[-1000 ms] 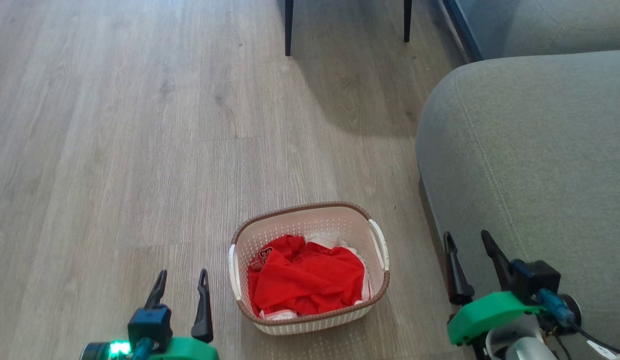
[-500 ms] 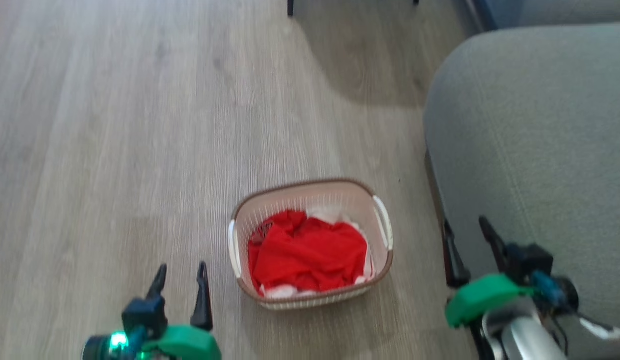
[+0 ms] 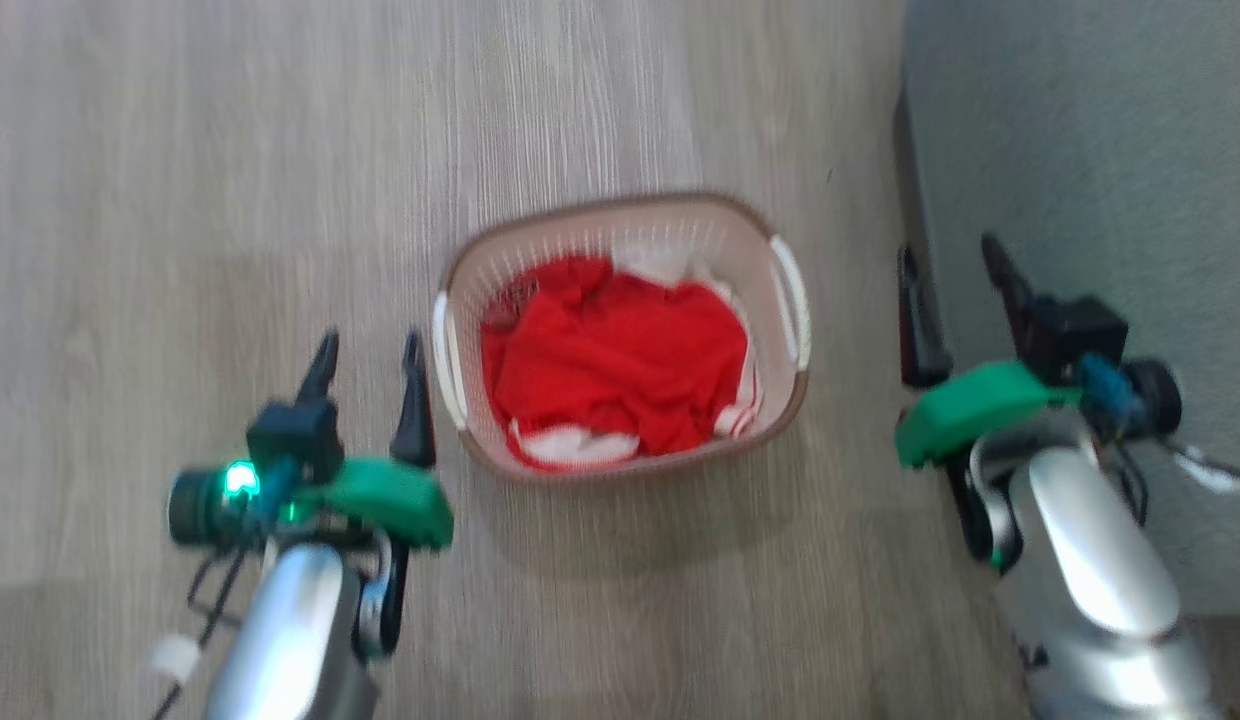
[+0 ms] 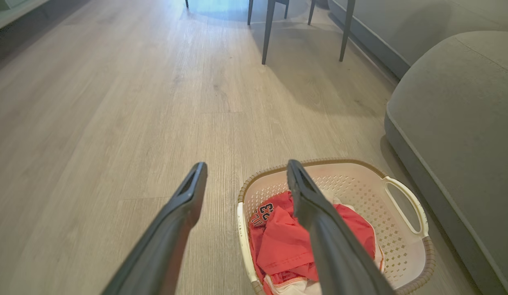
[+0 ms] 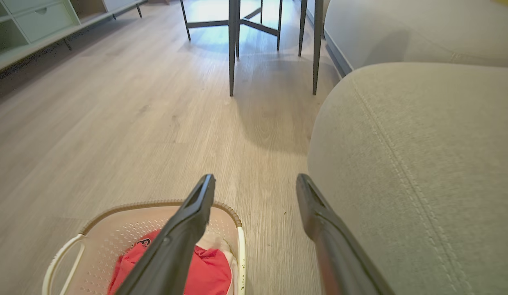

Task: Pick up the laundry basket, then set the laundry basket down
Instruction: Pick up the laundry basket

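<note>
The laundry basket (image 3: 620,200) sits upright on the wood floor (image 3: 180,150), a small cream perforated tub with a brown woven-look rim and white handles (image 3: 792,300) at its 9 and 3 o'clock; a crumpled red garment (image 3: 620,360) fills it, with white cloth (image 3: 570,445) peeking out at 6 and 12 o'clock

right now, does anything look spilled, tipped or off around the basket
Nothing stands out. The laundry basket sits upright on the wood floor beside the grey sofa, with the red and white clothes bundled inside it and nothing spilled around it. The left gripper and right gripper flank it, both open.
</note>
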